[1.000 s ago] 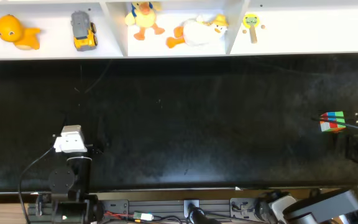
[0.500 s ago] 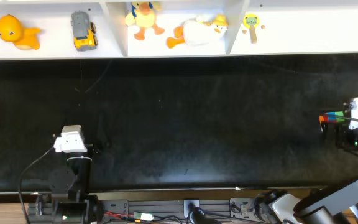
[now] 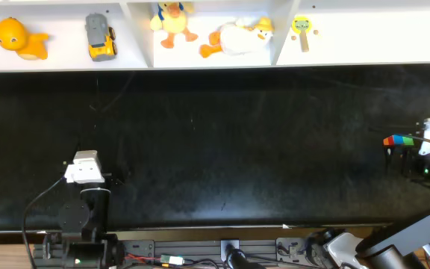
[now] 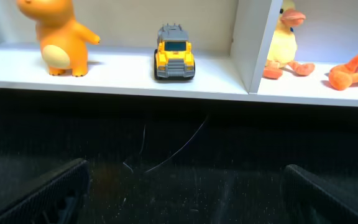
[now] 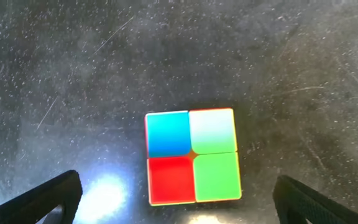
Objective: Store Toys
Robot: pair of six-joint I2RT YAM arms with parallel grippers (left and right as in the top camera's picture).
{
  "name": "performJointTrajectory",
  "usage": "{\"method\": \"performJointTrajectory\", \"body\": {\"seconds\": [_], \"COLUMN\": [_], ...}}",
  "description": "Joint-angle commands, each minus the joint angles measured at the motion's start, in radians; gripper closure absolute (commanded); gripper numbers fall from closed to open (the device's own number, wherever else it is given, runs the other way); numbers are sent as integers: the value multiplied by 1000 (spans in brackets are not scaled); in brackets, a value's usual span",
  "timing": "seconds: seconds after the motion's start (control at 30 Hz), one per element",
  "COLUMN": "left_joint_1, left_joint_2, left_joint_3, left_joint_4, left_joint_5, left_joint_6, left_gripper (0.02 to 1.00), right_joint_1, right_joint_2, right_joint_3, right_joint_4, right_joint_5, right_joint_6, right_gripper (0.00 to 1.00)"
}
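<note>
Black matting is covering the worktop from the arm bases outward. Left gripper is held raised at the near left, fingers spread and holding nothing. It is facing the shelf, seemingly parked clear of the working arm. Right gripper is hanging directly above the colour cube at the near right edge of the mat. Its jaws are parted wide to either side with nothing gripped, apparently lining up a top-down pick. The cube is lying flat, its blue, white, red and green tiles facing up, roughly square to the fingers, so flat opposite sides are probably presenting for the pinch. Farther off, a white shelf is running along the back. An orange figure and a yellow truck are sharing the left compartment, and a yellow plush duck and a white plush duck the middle. A small green toy is occupying the right. These are looking stored already, and the cube, well apart from the shelf, is likely the item outstanding.
</note>
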Motion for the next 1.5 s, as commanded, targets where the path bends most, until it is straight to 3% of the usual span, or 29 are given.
{"method": "performJointTrajectory", "body": {"seconds": [0.03, 1.5], "left_joint_1": [5, 5], "left_joint_2": [-9, -9], "left_joint_3": [-3, -3], "left_joint_4": [-1, -1], "left_joint_5": [5, 5], "left_joint_6": [22, 22], "left_gripper": [20, 20], "right_joint_1": [3, 5], "right_joint_2": [1, 43], "right_joint_3": [-4, -82], "right_joint_4": [16, 137], "right_joint_5": [-9, 50], "right_joint_6": [16, 27], "right_gripper": [3, 3]}}
